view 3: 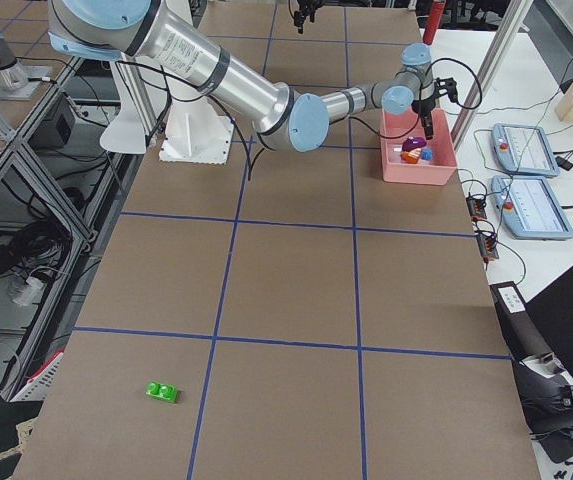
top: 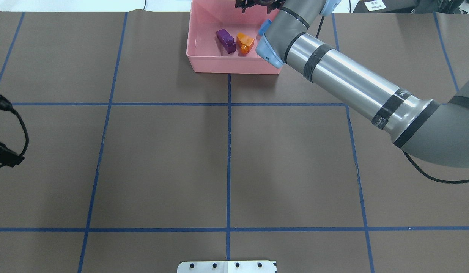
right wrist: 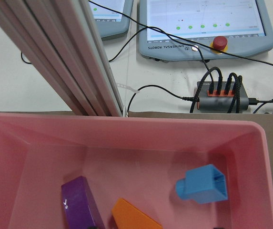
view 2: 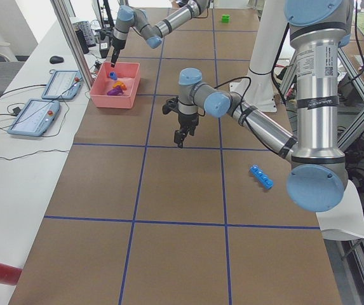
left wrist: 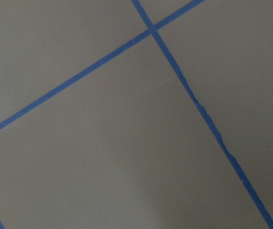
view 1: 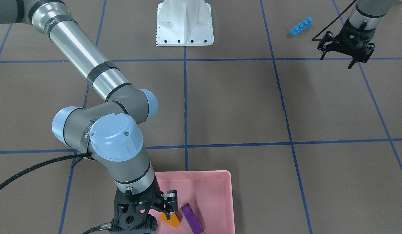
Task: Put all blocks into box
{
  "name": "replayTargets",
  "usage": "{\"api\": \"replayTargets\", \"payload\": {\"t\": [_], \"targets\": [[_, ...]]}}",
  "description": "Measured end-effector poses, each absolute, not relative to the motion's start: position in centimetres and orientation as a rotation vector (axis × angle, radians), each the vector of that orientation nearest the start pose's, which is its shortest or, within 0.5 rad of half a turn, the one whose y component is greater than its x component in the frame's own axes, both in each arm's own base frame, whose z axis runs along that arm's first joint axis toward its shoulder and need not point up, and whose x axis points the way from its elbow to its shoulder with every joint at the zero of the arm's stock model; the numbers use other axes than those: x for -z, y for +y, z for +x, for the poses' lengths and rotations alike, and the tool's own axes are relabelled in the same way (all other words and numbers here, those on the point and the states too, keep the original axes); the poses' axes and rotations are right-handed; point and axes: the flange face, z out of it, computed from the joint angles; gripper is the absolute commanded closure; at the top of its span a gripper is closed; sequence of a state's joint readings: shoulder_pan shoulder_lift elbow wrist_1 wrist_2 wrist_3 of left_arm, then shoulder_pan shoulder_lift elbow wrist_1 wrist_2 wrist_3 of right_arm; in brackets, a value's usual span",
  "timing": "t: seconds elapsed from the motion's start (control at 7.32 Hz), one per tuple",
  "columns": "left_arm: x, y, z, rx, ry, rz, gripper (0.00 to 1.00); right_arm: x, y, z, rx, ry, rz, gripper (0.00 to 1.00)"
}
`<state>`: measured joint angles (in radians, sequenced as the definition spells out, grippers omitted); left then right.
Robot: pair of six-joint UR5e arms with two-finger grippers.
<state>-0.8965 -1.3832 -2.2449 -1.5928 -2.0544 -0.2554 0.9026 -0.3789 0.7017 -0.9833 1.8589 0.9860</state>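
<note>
My left jaws and right jaws gape empty, the right over the pink box [view 1: 214,191] holding a purple brick [right wrist: 81,202], orange brick [right wrist: 131,218] and blue brick [right wrist: 202,183].

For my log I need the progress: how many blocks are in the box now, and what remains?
Done: purple block, orange block and small blue block lie in the pink box. In hand: nothing; the right claw hangs open over the box. Remaining: long blue block and green block, on the table.

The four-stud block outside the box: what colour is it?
The block is blue, clearest in the exterior front-facing view.
</note>
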Motion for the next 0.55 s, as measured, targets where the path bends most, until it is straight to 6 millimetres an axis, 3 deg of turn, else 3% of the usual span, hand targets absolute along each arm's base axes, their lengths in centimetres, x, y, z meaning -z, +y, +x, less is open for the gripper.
{"api": "replayTargets", "payload": {"t": [0.27, 0.55], "targets": [[-46.6, -31.4, 17.8, -0.597, 0.677, 0.224, 0.00, -16.7, -77.4, -47.5, -0.177, -0.857, 0.418, 0.01], [-48.9, -25.8, 19.7, -0.628, 0.699, 0.181, 0.00, -14.9, -76.7, -46.0, -0.174, -0.866, 0.390, 0.01]]}}
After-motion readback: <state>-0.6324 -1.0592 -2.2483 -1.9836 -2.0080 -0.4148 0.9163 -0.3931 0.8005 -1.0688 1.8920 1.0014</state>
